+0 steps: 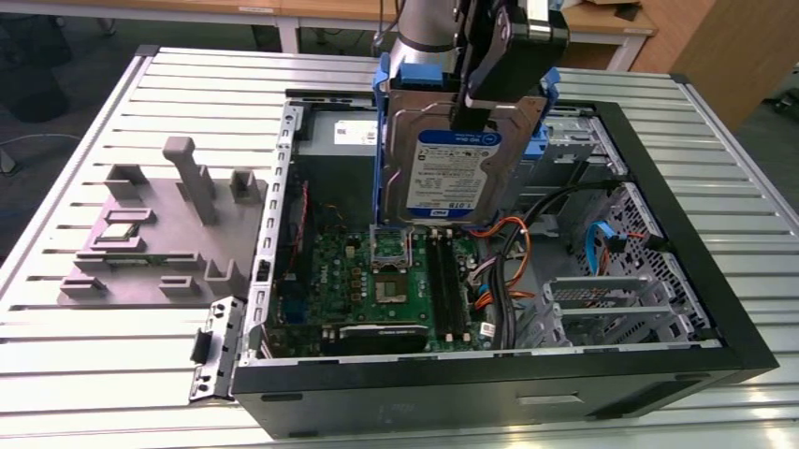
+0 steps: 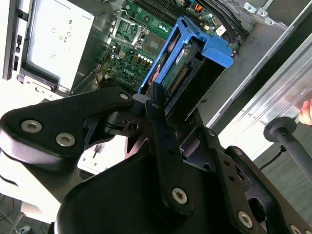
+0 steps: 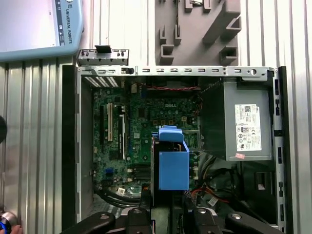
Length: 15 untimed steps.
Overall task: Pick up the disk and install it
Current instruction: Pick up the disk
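The disk, a silver hard drive with a white-and-blue label and blue carrier rails, hangs upright above the open computer case. My gripper is shut on its upper part, one black finger lying across the labelled face. In the second wrist view the disk sticks out beyond the fingers, over the motherboard. In the first wrist view the blue carrier sits just past the gripper, above the board's middle.
Inside the case lie the green motherboard, a grey power-supply box, orange and black cables and metal drive cages. A grey fixture with parts stands at the exterior view's left. A person's hand is near the table edge.
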Each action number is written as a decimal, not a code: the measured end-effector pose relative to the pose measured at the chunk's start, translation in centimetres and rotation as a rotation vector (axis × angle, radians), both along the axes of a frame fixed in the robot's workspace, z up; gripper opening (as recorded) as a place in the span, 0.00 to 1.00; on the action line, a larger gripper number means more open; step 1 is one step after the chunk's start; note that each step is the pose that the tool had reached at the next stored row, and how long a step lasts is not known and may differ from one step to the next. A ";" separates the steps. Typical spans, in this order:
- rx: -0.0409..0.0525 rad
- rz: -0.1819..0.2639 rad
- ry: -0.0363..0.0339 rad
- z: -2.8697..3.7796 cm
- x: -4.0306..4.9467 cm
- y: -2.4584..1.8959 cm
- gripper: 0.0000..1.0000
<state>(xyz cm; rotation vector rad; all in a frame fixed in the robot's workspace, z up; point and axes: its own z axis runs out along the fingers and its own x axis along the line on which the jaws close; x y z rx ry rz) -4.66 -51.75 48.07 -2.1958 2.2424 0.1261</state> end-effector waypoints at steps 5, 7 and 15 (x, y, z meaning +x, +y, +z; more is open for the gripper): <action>-0.0001 0.000 0.0000 0.00 0.00 -0.05 0.35; -0.0001 0.000 0.0000 0.00 0.00 -0.05 0.35; 0.0000 0.000 0.0000 0.00 0.00 -0.16 0.35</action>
